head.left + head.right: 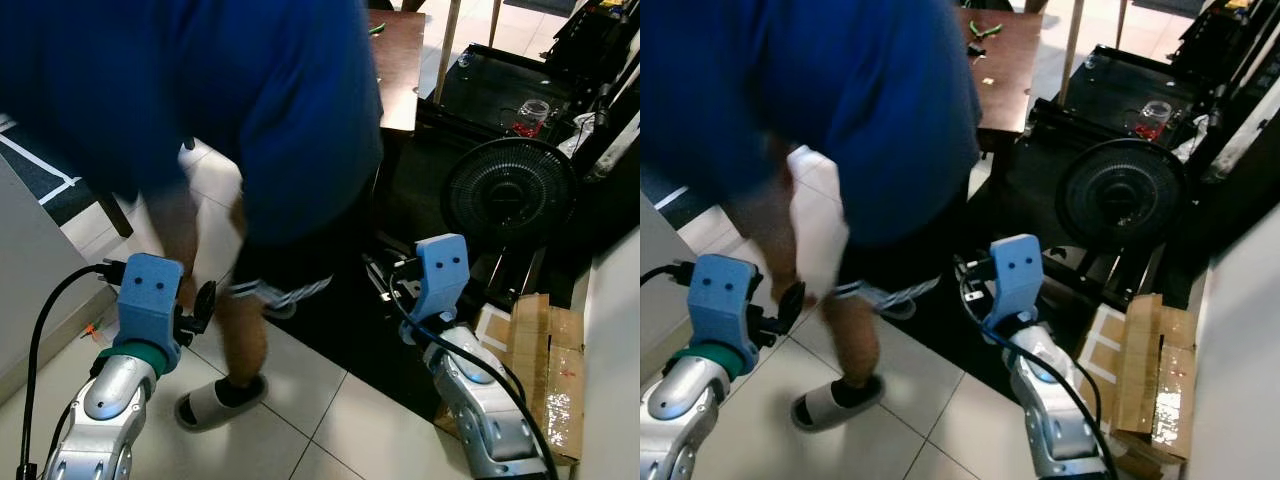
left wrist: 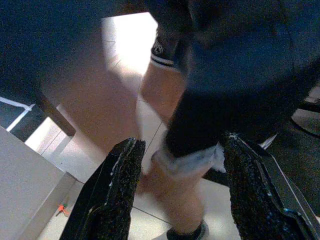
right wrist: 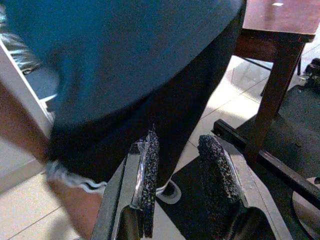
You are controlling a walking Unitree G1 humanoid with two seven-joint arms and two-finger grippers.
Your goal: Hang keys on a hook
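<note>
A person in a blue shirt and dark shorts bends forward right in front of me, one slippered foot on the pale tiles. My left gripper is raised beside the person's leg and lowered hand. In the left wrist view the left gripper is open, nothing between its black pads, aimed at the shorts. My right gripper is held up at the person's other side. In the right wrist view the right gripper is open and empty, facing the blue shirt.
A black floor fan stands at the right, flattened cardboard below it. A brown wooden table is behind the person, a dark rack with a glass jar farther right. A pale wall borders the left.
</note>
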